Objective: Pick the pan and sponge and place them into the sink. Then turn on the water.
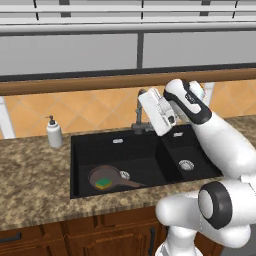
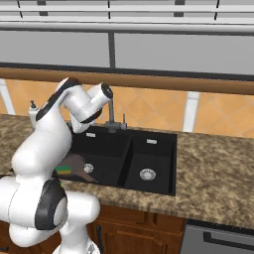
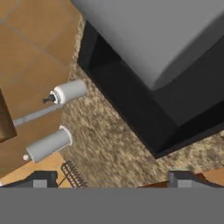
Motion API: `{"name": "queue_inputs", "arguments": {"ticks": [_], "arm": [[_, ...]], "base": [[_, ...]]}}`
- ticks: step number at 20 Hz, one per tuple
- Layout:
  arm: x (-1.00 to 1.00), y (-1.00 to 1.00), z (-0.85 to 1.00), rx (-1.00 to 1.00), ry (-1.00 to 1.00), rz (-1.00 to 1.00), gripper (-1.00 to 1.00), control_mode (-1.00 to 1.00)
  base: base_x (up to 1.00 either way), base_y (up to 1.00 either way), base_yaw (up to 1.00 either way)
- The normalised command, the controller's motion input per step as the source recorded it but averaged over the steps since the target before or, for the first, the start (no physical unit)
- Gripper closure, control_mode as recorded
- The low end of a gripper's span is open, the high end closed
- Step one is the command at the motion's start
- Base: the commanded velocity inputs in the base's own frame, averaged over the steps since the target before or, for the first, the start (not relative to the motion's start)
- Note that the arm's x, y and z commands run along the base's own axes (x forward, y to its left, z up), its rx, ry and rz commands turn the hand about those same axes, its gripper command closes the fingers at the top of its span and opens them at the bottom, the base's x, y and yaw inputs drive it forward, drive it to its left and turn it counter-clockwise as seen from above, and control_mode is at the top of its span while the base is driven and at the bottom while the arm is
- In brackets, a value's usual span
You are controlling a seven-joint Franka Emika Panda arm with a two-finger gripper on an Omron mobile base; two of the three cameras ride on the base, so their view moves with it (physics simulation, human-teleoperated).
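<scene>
Pan [image 1: 106, 178] holding sponge [image 1: 104, 184] lies in sink [image 1: 145, 150]; gripper [image 3: 111, 178] beside faucet [image 2: 110, 115], jaws wide.

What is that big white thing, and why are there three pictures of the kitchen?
It's a robot arm with a two-finger gripper. Two pictures come from cameras behind it, on its left and right. The third comes from a camera on its hand, so it looks tilted. The black sink holds a brown pan with a green sponge lying in it. A white soap bottle stands on the counter. The hand is up by the faucet, holding nothing I can see.
</scene>
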Motion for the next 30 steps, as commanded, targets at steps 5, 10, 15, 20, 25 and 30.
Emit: {"name": "queue_inputs", "arguments": {"ticks": [5,10,15,20,25,30], "arm": [[-0.27,-0.90,0.50,0.48,0.04,0.00,-1.00,-1.00],[-0.13,-0.91,0.27,0.51,0.08,0.00,-1.00,-1.00],[0.25,-0.81,-0.10,0.50,0.19,0.00,-1.00,-1.00],[0.16,-0.64,-0.26,0.46,0.21,0.00,-1.00,-1.00],[0.55,-0.22,-0.70,0.11,0.19,0.00,-1.00,-1.00],[0.68,0.00,-0.28,-0.03,0.13,0.00,-1.00,-1.00]], "base": [[0.00,0.00,0.00],[0.00,0.00,0.00],[0.00,0.00,0.00],[0.00,0.00,0.00],[0.00,0.00,0.00],[0.00,0.00,0.00]]}}
